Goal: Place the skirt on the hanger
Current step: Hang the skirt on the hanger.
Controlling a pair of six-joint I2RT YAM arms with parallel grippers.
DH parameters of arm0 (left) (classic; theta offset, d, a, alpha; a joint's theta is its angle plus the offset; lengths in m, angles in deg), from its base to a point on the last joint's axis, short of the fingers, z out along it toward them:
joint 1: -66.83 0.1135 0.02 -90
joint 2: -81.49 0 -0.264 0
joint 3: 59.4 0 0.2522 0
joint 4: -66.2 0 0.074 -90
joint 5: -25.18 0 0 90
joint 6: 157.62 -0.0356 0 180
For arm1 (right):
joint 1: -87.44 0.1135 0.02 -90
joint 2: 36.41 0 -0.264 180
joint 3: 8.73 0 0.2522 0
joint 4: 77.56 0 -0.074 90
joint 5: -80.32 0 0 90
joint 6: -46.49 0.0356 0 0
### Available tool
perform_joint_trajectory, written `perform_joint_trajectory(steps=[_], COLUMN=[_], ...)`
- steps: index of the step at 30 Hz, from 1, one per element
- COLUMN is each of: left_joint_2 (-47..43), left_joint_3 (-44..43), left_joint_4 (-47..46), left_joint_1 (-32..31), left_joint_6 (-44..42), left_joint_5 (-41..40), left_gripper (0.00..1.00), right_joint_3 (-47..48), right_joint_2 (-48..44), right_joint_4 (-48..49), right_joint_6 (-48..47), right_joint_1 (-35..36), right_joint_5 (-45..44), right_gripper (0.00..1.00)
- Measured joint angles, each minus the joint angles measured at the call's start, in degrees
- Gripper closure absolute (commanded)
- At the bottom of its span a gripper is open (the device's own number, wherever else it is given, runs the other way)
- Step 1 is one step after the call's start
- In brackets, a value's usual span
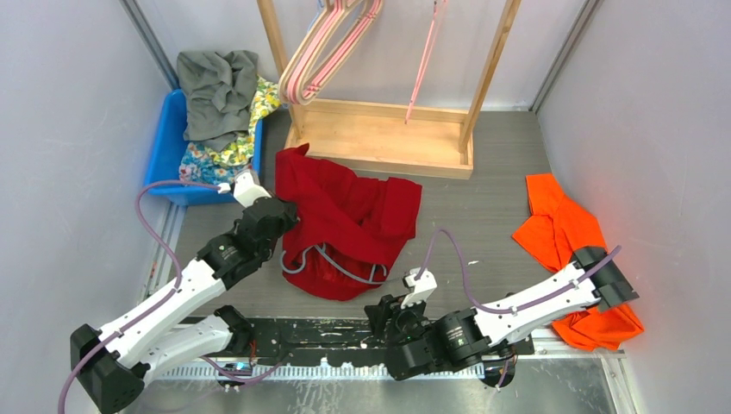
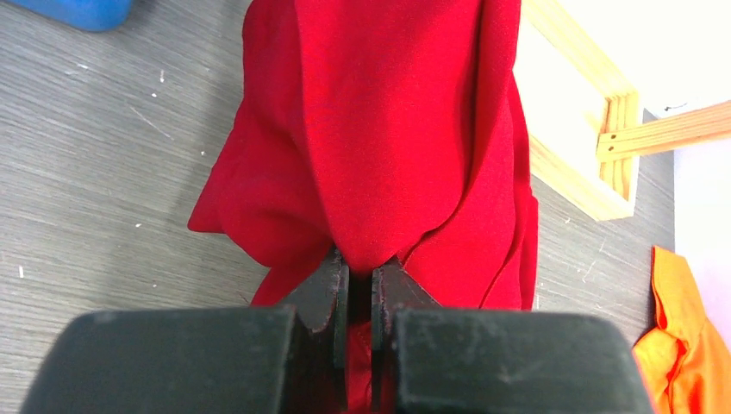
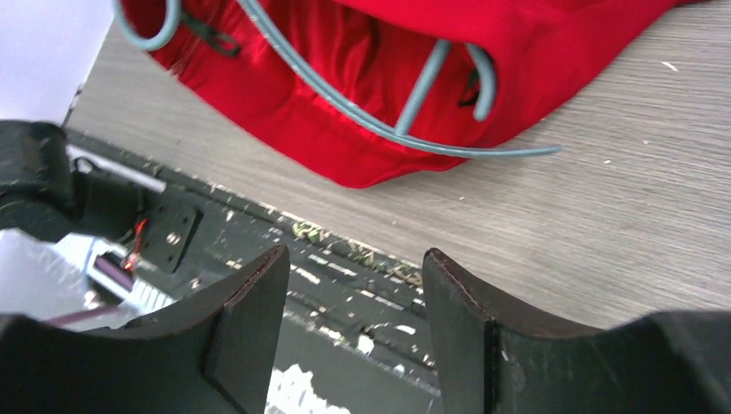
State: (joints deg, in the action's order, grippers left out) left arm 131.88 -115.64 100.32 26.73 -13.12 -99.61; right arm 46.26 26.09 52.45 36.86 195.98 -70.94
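Observation:
The red skirt is held up over the grey table in front of the rack. A grey-blue hanger lies partly inside its near opening, the cloth covering part of it. My left gripper is at the skirt's left edge. In the left wrist view its jaws are shut on a fold of the skirt. My right gripper hovers low by the table's near edge, just short of the skirt and the hanger. Its jaws stand open and hold nothing.
A wooden rack stands at the back with pink hangers on it. A blue bin of clothes sits at the back left. An orange garment lies at the right, partly under my right arm. The black base strip runs along the near edge.

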Motion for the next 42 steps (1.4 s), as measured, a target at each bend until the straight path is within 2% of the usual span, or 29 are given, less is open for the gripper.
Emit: perform_joint_trajectory(steps=[6,11,18,22,27,33,42], left_joint_2=[-0.15,-0.15,-0.61,-1.20,-1.90,-2.45,-3.10], left_joint_3=[1.16,1.53,3.43,3.85,3.96,3.96,3.96], left_joint_4=[0.07,0.04,0.04,0.02,0.07,0.07,0.39], left_joint_1=[0.00,0.00,0.00,0.00,0.00,0.00,0.00], left_joint_6=[2.49,3.58,3.93,4.09,4.13,4.13,3.96], left_joint_5=[-2.25,-3.37,-3.87,-4.02,-4.02,-4.02,-4.02], left_gripper=[1.00,1.00,1.00,1.00,1.00,1.00,1.00], right_joint_3=[-3.69,-5.86,-10.91,-11.02,-10.91,-10.84,-11.02], right_joint_2=[5.73,8.74,9.29,11.43,15.58,16.68,20.85], right_joint_4=[0.50,2.08,8.55,9.86,9.92,13.03,27.30], right_joint_6=[8.76,14.71,17.59,20.46,22.88,21.49,10.75], right_joint_1=[0.28,1.09,1.29,1.29,0.66,-2.14,-10.71], right_joint_5=[-4.90,-7.98,-12.81,-14.99,-15.56,-14.97,-10.71], right_gripper=[0.38,0.31,0.30,0.28,0.32,0.32,0.31])
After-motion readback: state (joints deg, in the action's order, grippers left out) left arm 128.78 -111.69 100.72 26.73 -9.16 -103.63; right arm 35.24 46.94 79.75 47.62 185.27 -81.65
